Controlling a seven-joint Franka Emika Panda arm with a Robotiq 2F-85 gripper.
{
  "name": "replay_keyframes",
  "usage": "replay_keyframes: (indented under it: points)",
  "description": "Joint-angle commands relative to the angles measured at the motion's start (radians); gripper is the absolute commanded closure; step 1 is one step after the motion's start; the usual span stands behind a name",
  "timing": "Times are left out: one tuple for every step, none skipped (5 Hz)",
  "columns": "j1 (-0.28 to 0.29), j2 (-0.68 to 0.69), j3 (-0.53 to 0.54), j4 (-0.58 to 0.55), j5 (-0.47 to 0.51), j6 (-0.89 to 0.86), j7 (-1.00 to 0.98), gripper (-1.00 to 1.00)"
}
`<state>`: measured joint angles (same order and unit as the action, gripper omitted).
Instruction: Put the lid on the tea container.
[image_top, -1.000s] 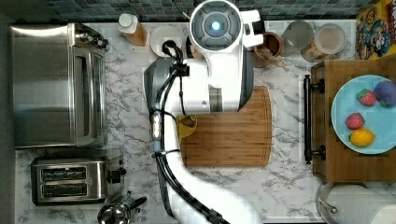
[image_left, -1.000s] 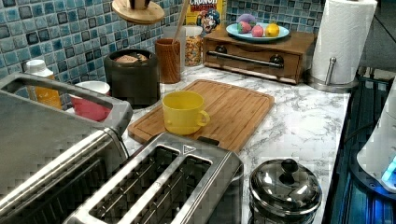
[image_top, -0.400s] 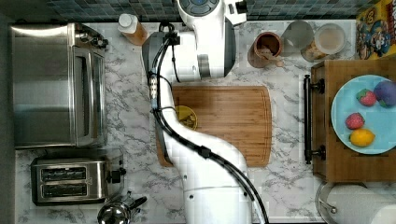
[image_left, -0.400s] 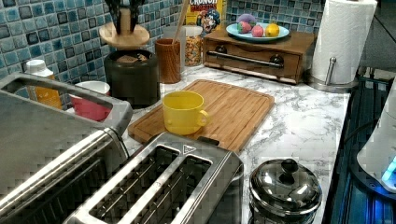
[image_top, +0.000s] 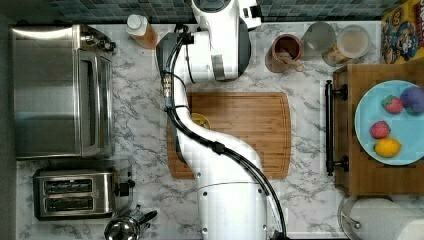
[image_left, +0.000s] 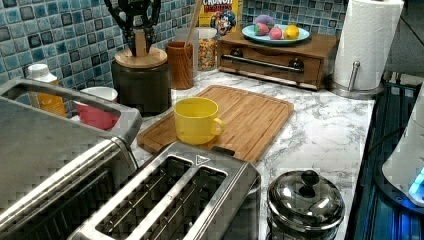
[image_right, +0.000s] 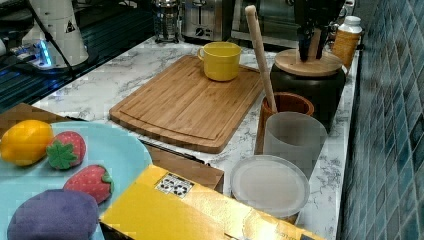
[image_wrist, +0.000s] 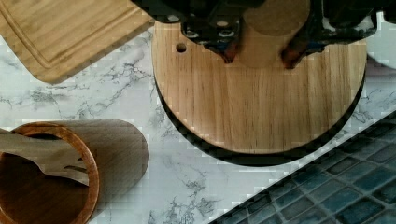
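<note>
1. Left view first: the gripper (image_left: 136, 36) is clamped on the little wooden knob of the lid (image_left: 140, 58); fingers (image_left: 126, 34) sit on either side of the knob and pinch it.
2. That round wooden lid rests flat on the tea container (image_left: 142, 89), a dark round tin at the back edge of the marble counter (image_left: 325, 130), right up against the blue tile wall (image_left: 60, 35); lid looks level and centred, with the tin's black rim peeking out only along the lid's lower side in the wrist view.
3. Just beside the tin on the left view's right is a brown wooden jar (image_left: 180, 65) with a wooden spoon (image_left: 194, 22) sticking up; on the tin's other side a red bowl (image_left: 97, 114) with a white rim, near but apart.
4. In front of the tin lies the bamboo cutting board (image_left: 250, 117); a yellow mug (image_left: 196, 120) stands upright on the board's corner nearest the toaster (image_left: 170, 200).
5. Top view: the white arm (image_top: 220, 150) stretches across the board and covers the tin; the blue plate (image_top: 395, 122) of toy fruit sits on a wooden drawer box (image_top: 355, 165), well apart.
</note>
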<state>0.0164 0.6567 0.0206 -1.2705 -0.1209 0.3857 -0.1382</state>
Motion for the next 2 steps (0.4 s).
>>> replay_keyframes:
  points:
    - [0.027,-0.033,0.015,0.28,-0.015,-0.093,-0.009,1.0]
    - [0.032,-0.021,0.009,0.278,-0.031,-0.103,-0.001,1.0]
